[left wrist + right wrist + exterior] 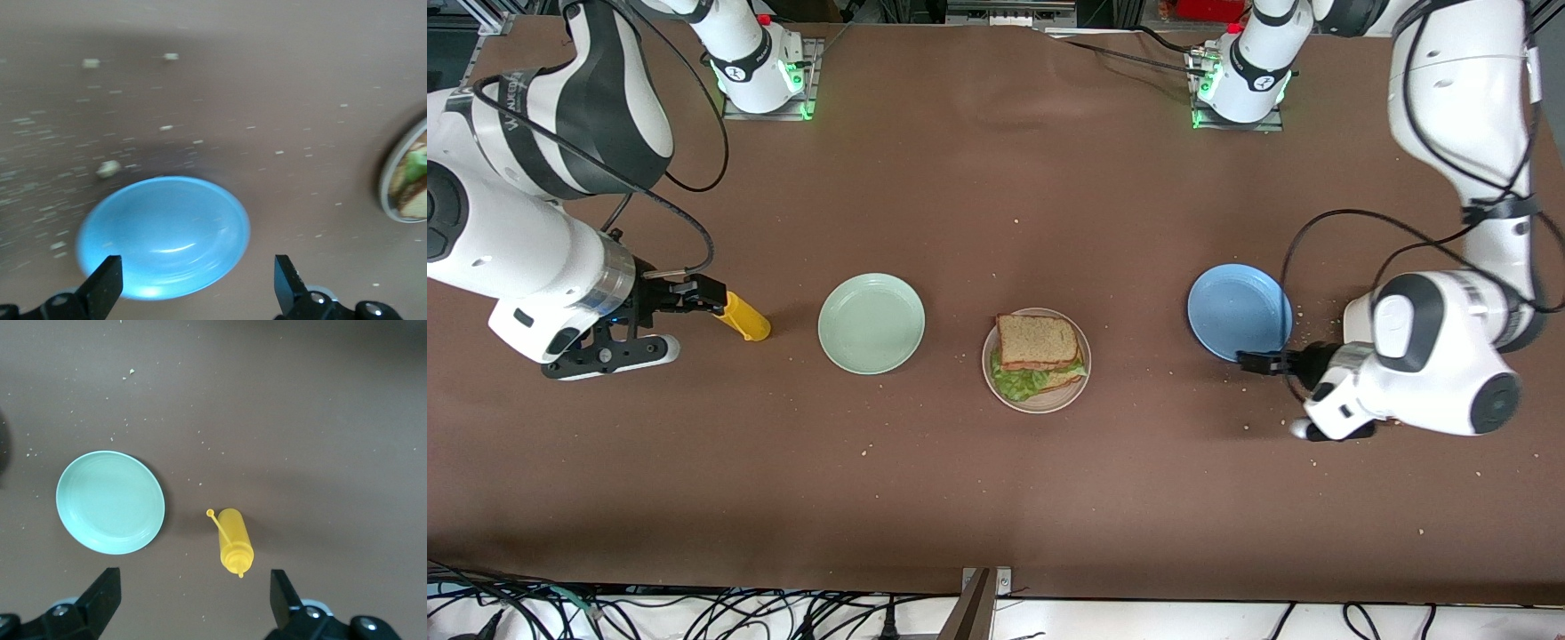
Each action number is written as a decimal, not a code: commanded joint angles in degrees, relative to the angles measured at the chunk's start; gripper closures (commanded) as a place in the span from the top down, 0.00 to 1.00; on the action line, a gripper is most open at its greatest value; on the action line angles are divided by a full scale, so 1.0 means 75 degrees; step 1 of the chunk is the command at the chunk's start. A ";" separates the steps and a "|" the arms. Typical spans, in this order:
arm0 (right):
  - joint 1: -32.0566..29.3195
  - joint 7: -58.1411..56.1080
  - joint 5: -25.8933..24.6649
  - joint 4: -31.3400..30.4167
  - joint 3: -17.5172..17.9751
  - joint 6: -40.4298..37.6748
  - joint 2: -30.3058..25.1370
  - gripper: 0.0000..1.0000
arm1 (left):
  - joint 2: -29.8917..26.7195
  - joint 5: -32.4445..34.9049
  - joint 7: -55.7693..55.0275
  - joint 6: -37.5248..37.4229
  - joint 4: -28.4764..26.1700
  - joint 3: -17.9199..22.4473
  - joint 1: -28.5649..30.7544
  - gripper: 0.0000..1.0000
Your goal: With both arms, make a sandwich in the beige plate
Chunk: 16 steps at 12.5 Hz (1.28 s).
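Hiding lower slice: lettuce (1021,382), top bread of sandwich (1039,342); left end effector (197,283), right end effector (193,597) fingers apart.

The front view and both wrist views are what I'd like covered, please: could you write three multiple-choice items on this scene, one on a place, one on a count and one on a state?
1. Where is the sandwich?
A. on the beige plate
B. on the blue plate
C. on the bare table

2. How many plates are on the table?
A. two
B. three
C. four

3. How is the yellow bottle placed?
A. gripped by the right gripper
B. standing on the green plate
C. standing on the table, held by nothing

Answers
1. A: bread and lettuce sit on the beige plate between the other two plates.
2. B: green, beige and blue plates form one row.
3. C: the right wrist view shows it standing on the brown surface, apart from the open fingers; the left gripper is open over the table beside the blue plate's edge.
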 commanded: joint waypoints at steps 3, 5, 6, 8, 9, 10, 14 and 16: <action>-0.1463 0.0016 -0.0476 -0.1544 0.1553 0.0867 -0.0986 0.99 | -0.1213 0.1491 -0.0109 -0.0694 -0.0097 -0.0056 0.0496 1.00; -0.1560 0.0097 -0.0968 -0.1544 0.1779 0.0786 -0.1021 0.99 | -0.1460 0.1563 -0.0109 -0.1093 -0.0085 -0.0033 0.0496 1.00; -0.1560 0.0225 -0.0957 -0.1544 0.1768 0.0774 -0.1021 0.99 | -0.1624 0.1575 -0.0109 -0.1188 -0.0085 -0.0033 0.0496 1.00; -0.1548 0.0238 -0.0957 -0.1544 0.1756 0.0750 -0.1021 0.99 | -0.1894 0.1586 -0.0109 -0.1375 -0.0073 -0.0044 0.0496 1.00; -0.1548 0.0238 -0.0957 -0.1532 0.1768 0.0750 -0.1021 0.99 | -0.2058 0.1610 -0.0109 -0.1469 -0.0073 -0.0044 0.0462 1.00; -0.1548 0.0238 -0.0957 -0.1532 0.1768 0.0750 -0.1021 0.99 | -0.2164 0.1854 -0.0109 -0.1597 -0.0073 -0.0102 0.0380 1.00; -0.1548 0.0238 -0.0957 -0.1532 0.1756 0.0750 -0.1021 0.99 | -0.3382 0.2911 -0.0261 -0.0954 -0.1115 -0.0689 0.0403 1.00; -0.1548 0.0238 -0.0957 -0.1532 0.1768 0.0750 -0.1021 0.99 | -0.4070 0.2864 -0.0273 -0.0907 -0.1861 -0.0701 0.0298 1.00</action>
